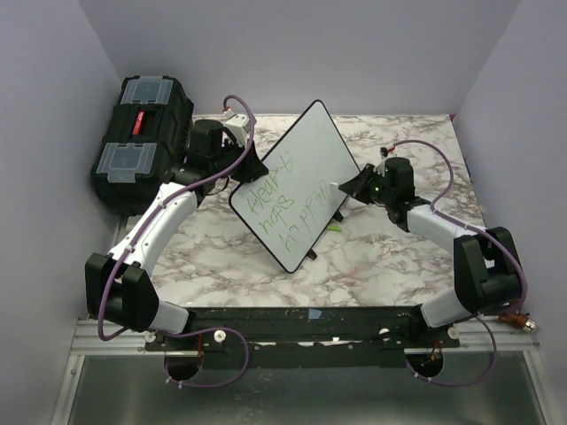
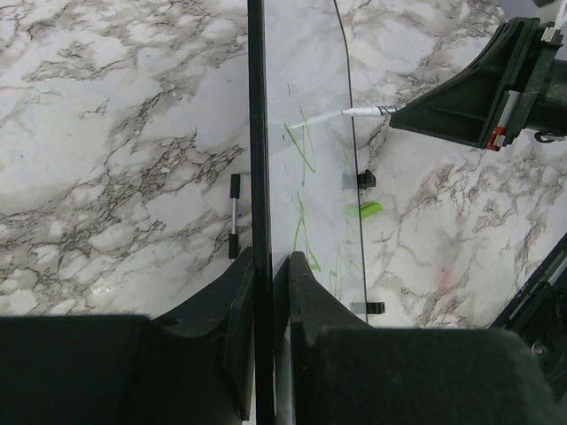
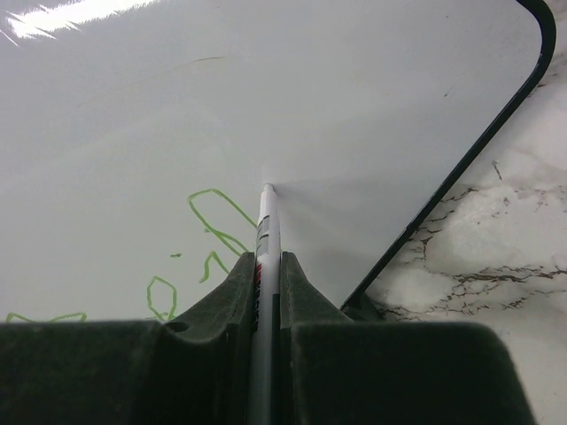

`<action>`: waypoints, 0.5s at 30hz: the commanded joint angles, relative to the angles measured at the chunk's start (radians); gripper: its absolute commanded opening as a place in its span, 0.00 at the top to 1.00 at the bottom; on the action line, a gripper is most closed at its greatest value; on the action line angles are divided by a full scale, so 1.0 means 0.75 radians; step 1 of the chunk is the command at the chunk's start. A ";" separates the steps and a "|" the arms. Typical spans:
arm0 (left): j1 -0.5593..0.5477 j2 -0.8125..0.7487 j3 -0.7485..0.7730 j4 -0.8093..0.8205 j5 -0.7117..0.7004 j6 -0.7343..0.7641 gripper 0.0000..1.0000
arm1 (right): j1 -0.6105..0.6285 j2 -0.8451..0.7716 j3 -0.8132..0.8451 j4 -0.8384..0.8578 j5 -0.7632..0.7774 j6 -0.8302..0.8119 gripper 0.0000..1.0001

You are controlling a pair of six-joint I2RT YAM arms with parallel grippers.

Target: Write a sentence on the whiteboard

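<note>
- The right pincer (image 3: 266, 261) is closed down to a thin slot and clamps a white marker pen (image 3: 266, 221), whose long axis runs straight out between the fingers.
- The whiteboard (image 1: 297, 181) lies directly ahead of that pincer. It stands tilted on the marble table (image 1: 381, 257), and the pen tip appears to touch its face.
- Seen from the right pincer, the sentence (image 1: 283, 208), in green and three lines, sits to the left of the tip and below it. Bare white lies above and to the right, and the board's black rim is further right.
- My judgement is that the next stroke depends on this: the pen stays square to the face and travels sideways into the bare white, short of the rim.
- The left pincer (image 2: 270, 261) is nearly closed and pinches the board's thin edge between both fingers, so the board runs edge-on away from it.
- The right arm is the one doing the writing, and the left only steadies the board.
- The left wrist view and the top view show the green cap (image 2: 361, 209) lying on the table beyond the board.
- Only the top view shows the black toolbox (image 1: 142, 137) behind the left arm.
</note>
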 commanded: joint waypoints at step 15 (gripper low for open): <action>-0.009 0.009 -0.013 -0.048 -0.033 0.159 1.00 | -0.008 0.119 0.119 -0.012 0.098 -0.031 0.99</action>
